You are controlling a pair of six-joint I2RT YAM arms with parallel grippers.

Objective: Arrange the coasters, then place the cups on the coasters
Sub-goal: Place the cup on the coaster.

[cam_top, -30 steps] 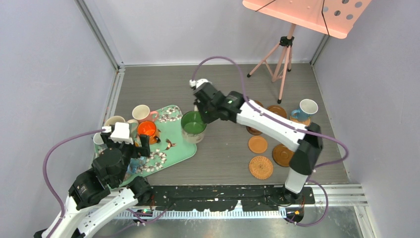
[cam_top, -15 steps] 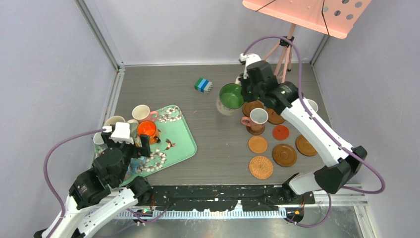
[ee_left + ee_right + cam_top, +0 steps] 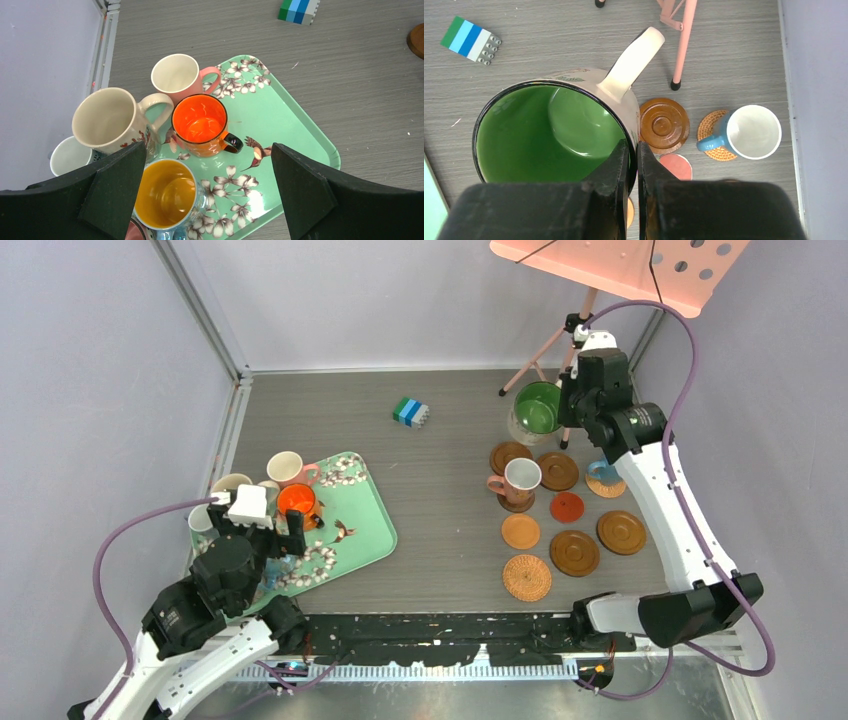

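My right gripper (image 3: 634, 150) is shut on the rim of the tall green-inside cup (image 3: 549, 132), holding it (image 3: 535, 407) above the far right of the table, beyond the coasters. Several coasters lie there: dark brown (image 3: 574, 552), red (image 3: 566, 507), tan (image 3: 520, 531), wicker (image 3: 527, 577). A pink cup (image 3: 520, 478) stands on one coaster and a light blue cup (image 3: 751, 131) on a wicker one. My left gripper (image 3: 207, 155) hangs open over the mint tray (image 3: 300, 130). On the tray stand the orange-inside (image 3: 200, 120), yellow-inside (image 3: 165, 195), pink (image 3: 176, 75) and cream (image 3: 105, 117) cups.
A blue-green toy block (image 3: 411, 412) lies at the far middle. The pink music stand's legs (image 3: 570, 360) stand just behind the held cup. Side walls close in on the left and right.
The right arm has carried the green-inside cup from the tray's edge across the table to the far right. The left arm has not moved.
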